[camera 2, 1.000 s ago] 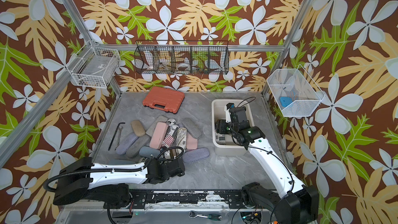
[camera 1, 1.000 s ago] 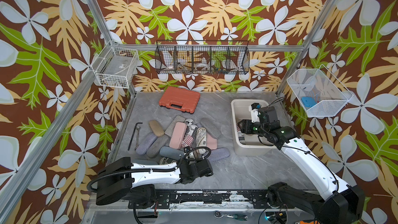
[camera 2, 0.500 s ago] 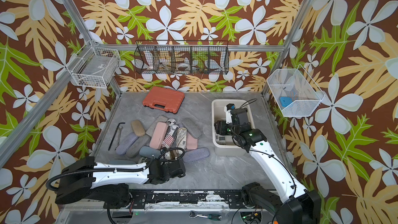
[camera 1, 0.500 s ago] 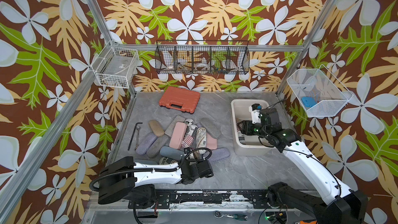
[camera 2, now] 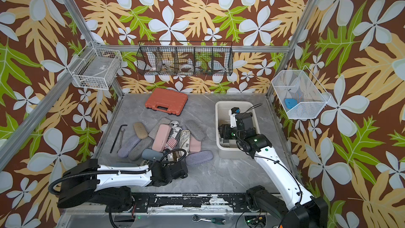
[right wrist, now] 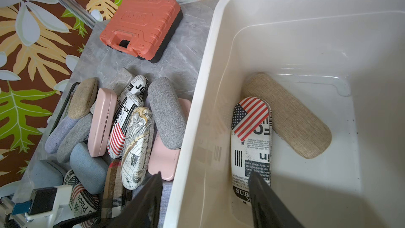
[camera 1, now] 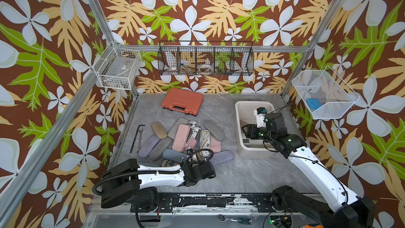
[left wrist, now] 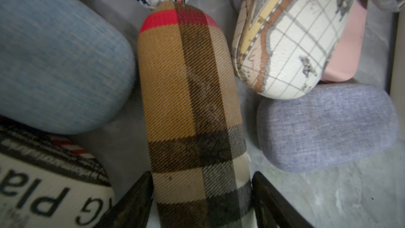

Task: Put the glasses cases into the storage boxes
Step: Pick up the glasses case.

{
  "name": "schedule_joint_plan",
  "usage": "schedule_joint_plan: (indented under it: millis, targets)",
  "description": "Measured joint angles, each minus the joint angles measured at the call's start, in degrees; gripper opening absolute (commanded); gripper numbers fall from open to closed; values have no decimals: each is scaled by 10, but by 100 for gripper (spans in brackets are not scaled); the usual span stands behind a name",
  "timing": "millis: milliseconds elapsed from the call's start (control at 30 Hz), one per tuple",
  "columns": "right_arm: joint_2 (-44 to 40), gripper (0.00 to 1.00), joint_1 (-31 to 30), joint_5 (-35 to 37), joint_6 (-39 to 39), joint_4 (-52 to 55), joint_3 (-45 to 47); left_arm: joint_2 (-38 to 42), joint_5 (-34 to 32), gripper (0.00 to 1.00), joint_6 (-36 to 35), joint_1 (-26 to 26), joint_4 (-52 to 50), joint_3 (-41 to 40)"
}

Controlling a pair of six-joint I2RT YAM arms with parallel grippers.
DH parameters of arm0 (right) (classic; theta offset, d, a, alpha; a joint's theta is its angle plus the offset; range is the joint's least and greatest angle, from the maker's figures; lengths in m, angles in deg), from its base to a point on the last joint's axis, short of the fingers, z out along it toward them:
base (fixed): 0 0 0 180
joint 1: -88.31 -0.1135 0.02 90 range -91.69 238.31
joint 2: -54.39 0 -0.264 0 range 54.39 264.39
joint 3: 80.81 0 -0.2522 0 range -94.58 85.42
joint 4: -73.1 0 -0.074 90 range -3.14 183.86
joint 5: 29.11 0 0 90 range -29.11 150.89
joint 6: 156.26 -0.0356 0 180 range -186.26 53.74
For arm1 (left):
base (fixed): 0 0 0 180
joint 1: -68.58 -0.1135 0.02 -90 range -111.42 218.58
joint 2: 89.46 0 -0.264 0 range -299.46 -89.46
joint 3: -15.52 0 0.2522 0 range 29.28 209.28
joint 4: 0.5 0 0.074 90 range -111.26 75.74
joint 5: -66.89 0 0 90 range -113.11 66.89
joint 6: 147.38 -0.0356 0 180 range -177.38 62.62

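The left gripper (left wrist: 201, 177) is part open around the plaid case (left wrist: 188, 88), with a finger along each long side, not yet closed on it. That case lies at the near edge of the pile of cases (camera 1: 186, 137), left of the tub (camera 1: 252, 153). Around it sit a blue case (left wrist: 61, 62), a map-print case (left wrist: 282, 47) and a lavender case (left wrist: 324, 126) (the last is nearest the tub). The right gripper (right wrist: 205, 175) hangs over the tub's pile-side wall, its fingers apart and nothing between them. One finger seems to be outside the rim, though the angle makes that hard to judge. Inside the tub a flag case (right wrist: 251, 145) and a tan case (right wrist: 289, 115) lie touching. An orange toolcase (camera 1: 182, 101) lies beyond the pile, apart from the tub.
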Motion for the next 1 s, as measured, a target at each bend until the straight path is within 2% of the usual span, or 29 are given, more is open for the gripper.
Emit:
schedule_joint_plan:
  millis: [200, 300, 367, 567, 833, 1000]
  targets:
    - [0, 62, 0, -12, 0, -6, -4, -5, 11, 73, -15, -5, -14, 2]
    - [0, 62, 0, -14, 0, -9, -5, -17, 18, 79, -26, -6, -15, 5]
    - [0, 59, 0, -16, 0, -11, -5, -27, 14, 79, -30, -6, -14, 10]
    - [-2, 53, 0, -27, -2, -13, -4, -50, 5, 62, -35, -6, -30, 30]
    - [-10, 53, 0, -25, -2, -12, -16, -37, 20, 60, -70, -5, -85, 104]
    - [-15, 53, 0, -25, -2, -12, -18, -16, 19, 58, -83, -5, -107, 112]
